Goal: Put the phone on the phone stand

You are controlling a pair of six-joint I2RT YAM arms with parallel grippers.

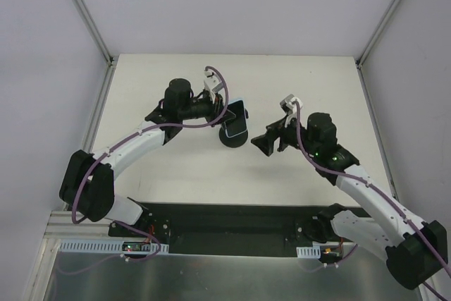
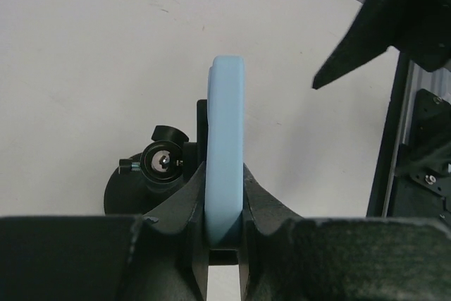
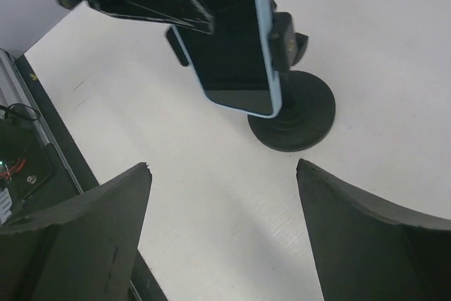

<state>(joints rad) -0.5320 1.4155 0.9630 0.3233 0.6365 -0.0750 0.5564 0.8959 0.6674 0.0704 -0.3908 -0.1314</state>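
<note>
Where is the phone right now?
In the top view the phone is near the middle, pinched in the left arm's fingers and held just over the black stand.

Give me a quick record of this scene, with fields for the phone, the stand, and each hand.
phone: gripped by the left hand, its lower end above the stand's base
stand: upright on the table, cradle right beside the phone; contact unclear
left hand: shut on the phone
right hand: open, empty, apart from both
</note>
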